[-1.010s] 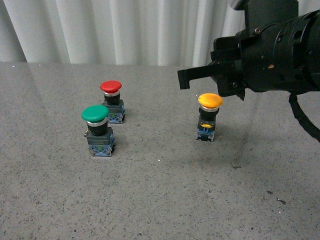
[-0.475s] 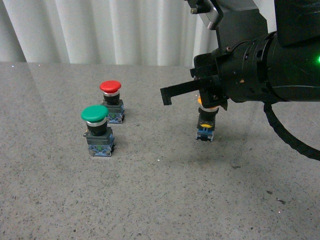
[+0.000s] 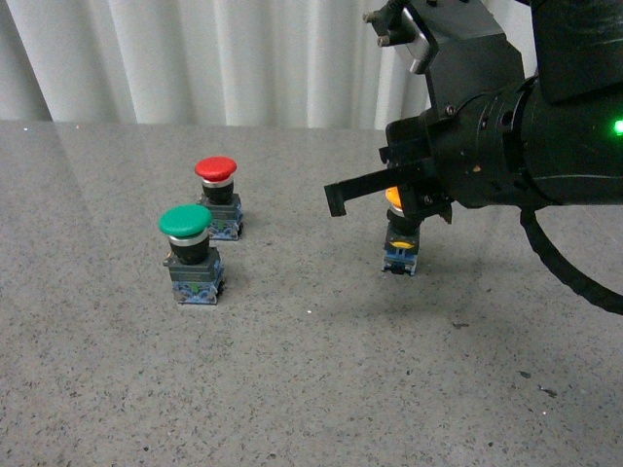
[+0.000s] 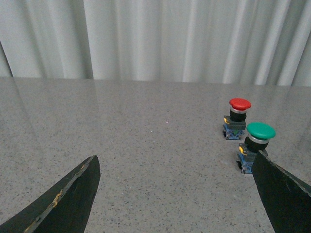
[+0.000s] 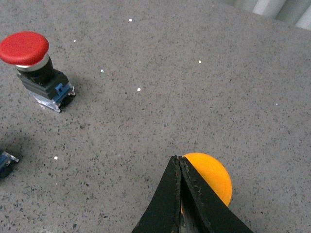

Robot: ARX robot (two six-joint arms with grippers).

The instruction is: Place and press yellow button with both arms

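Button with yellow cap (partly hidden), upright

A: Pushbuttons on the table, by cap colour?
B: 3 in total: 1 yellow button, 1 green button, 1 red button.
A: Arms in the front view?
B: 1 only, the right arm, bearing 1 green light.
A: Fingers in the wrist views?
B: 2 on the left gripper, 2 on the right gripper; 4 altogether.
A: Backdrop?
B: 1 white curtain.
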